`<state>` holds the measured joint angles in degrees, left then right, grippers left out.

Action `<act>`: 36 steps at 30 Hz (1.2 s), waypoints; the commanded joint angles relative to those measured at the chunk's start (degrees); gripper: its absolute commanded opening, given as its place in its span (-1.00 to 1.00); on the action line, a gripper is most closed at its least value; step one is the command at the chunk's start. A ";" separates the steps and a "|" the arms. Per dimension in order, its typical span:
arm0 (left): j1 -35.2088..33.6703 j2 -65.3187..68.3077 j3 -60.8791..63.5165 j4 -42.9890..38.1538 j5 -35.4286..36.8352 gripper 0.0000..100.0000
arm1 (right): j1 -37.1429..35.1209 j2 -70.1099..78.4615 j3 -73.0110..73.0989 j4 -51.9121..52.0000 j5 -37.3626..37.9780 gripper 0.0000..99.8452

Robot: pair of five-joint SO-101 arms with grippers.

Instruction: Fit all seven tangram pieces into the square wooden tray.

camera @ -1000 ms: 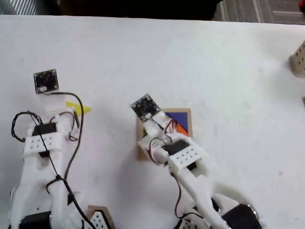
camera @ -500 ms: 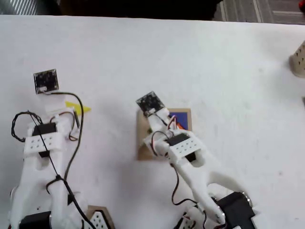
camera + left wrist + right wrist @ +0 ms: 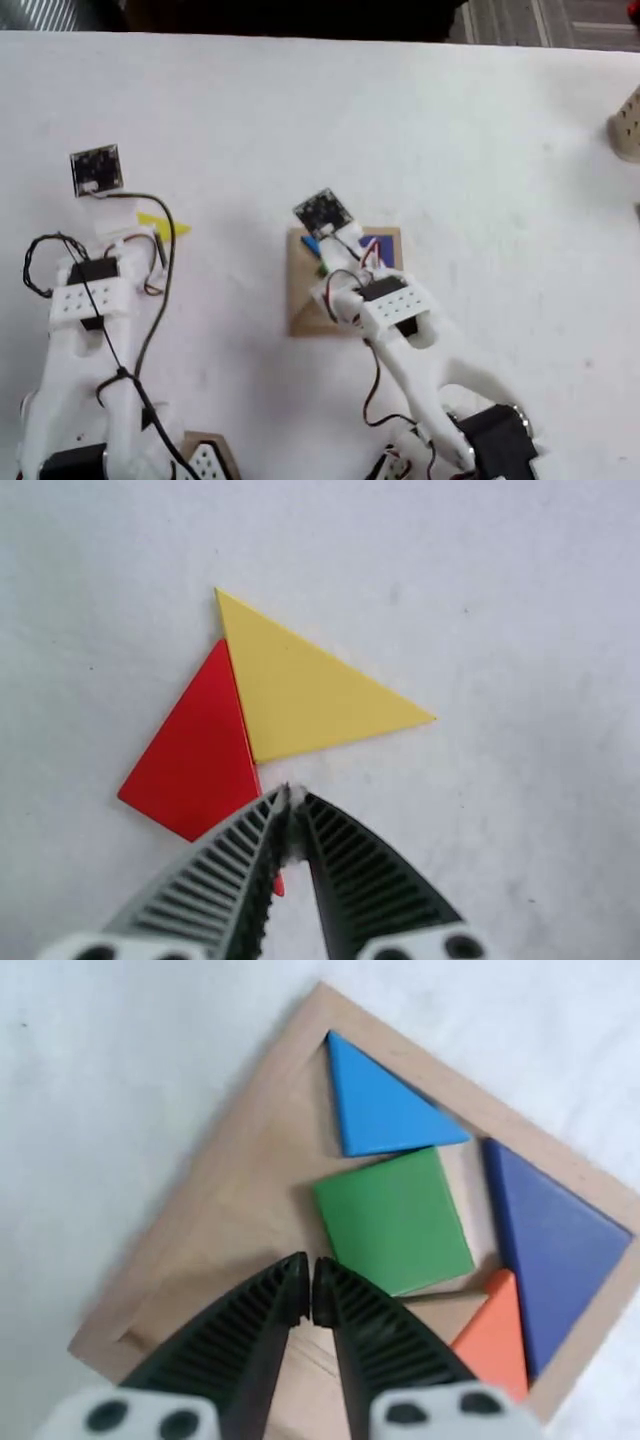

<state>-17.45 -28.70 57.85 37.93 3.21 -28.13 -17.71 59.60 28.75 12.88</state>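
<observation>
High view: The left arm (image 3: 85, 300) stands at the left of the white table (image 3: 480, 150). Its wrist is above a yellow triangle (image 3: 165, 226), which lies well apart from the square wooden tray (image 3: 303, 300). The right arm (image 3: 390, 312) hangs over the tray and covers much of it.

Left wrist view: The left gripper (image 3: 293, 802) has its jaws closed tip to tip and holds nothing. The tips are at the edge of a red triangle (image 3: 195, 765), which lies edge to edge with the yellow one on the bare table.

Right wrist view: The right gripper (image 3: 308, 1278) is likewise closed and empty, above bare tray floor just beside a green square (image 3: 395, 1220). Four pieces lie in the tray. A light blue triangle (image 3: 385, 1110) sits by one corner, against the green square. A dark blue triangle (image 3: 555, 1245) lies along a wall. An orange triangle (image 3: 495, 1338) sits against the dark blue one, near the green square.
</observation>
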 commanded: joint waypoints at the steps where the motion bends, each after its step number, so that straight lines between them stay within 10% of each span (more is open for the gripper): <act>1: -0.31 -2.24 -0.53 -0.97 0.35 -0.95 | -3.21 -3.74 -2.46 1.19 -1.49 -0.96; 36: -0.40 -2.51 -0.35 -0.97 0.35 -0.95 | 2.68 -8.57 -1.76 3.56 0.09 -0.96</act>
<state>-17.45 -28.70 57.85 37.93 3.21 -25.67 -19.21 56.79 28.75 12.00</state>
